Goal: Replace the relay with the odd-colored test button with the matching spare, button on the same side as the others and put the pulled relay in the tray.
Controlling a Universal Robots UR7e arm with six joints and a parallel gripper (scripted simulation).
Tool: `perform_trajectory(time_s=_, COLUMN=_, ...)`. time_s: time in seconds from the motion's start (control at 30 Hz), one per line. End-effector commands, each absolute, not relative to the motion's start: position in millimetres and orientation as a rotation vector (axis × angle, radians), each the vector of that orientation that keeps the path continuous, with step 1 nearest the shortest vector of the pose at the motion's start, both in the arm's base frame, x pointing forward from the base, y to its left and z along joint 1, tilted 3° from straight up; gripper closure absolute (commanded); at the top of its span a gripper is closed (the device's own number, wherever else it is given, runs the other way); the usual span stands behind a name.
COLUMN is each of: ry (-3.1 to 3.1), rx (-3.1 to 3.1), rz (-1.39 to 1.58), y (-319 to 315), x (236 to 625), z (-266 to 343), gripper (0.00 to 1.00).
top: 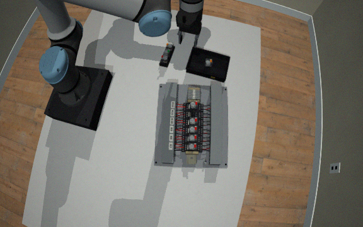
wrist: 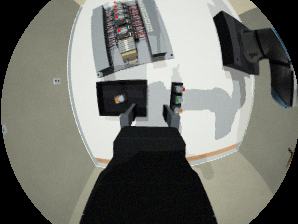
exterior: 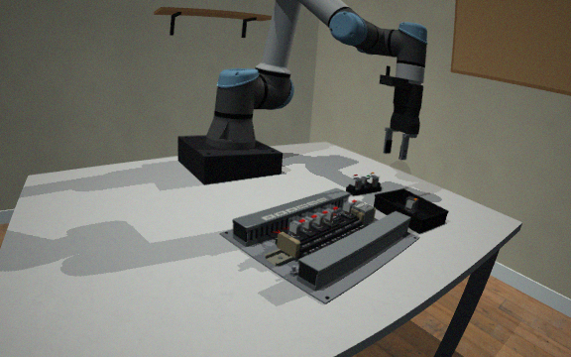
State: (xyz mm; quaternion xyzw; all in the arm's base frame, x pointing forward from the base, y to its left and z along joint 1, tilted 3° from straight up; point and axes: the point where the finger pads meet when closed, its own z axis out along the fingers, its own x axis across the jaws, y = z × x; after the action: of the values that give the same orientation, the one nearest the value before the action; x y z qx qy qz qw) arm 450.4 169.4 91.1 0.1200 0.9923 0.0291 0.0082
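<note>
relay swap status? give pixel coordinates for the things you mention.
Done: the pulled orange-button relay (top: 208, 62) (exterior: 411, 203) (wrist: 119, 99) lies in the black open tray (top: 190, 67) (exterior: 444, 219) (wrist: 101, 112). In hand: nothing; the gripper (top: 188, 39) (exterior: 396, 151) (wrist: 149, 109) is open above the table. Left: the red-button spare (top: 165, 58) (exterior: 356, 181) (wrist: 178, 89) is in its black holder (top: 164, 65) (exterior: 364, 190) (wrist: 174, 103); the second socket (top: 193, 113) gapes in the red-button row. It needs fitting, level, button side matching, then release.

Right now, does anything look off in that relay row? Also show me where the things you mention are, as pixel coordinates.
Yes: one socket (top: 193, 113) is empty, second from the terminal-block end, breaking the row of red-buttoned relays (top: 193, 129) (exterior: 313, 220). No spilled or damaged parts stand out.
</note>
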Motion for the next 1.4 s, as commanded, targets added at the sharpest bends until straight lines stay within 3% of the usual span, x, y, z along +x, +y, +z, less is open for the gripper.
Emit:
perform_trajectory(time_s=0.0, ry=3.100, rx=0.375, rz=0.092, y=172.7, x=439.5, z=93.5, gripper=0.00)
perform_trajectory(time_s=0.13, ry=3.100, rx=0.376, rz=0.092, y=185.9, x=394.0, z=100.8, gripper=0.00)
perform_trajectory(time_s=0.53, ry=3.100, rx=0.376, rz=0.092, y=185.9, x=394.0, z=100.8, gripper=0.00)
perform_trajectory(time_s=0.7, ry=3.100, rx=0.376, rz=0.092, y=199.0, x=348.8, z=108.3, gripper=0.00)
perform_trajectory(time_s=1.37, ry=3.100, rx=0.376, rz=0.092, y=196.4, x=357.6, z=106.9, gripper=0.00)
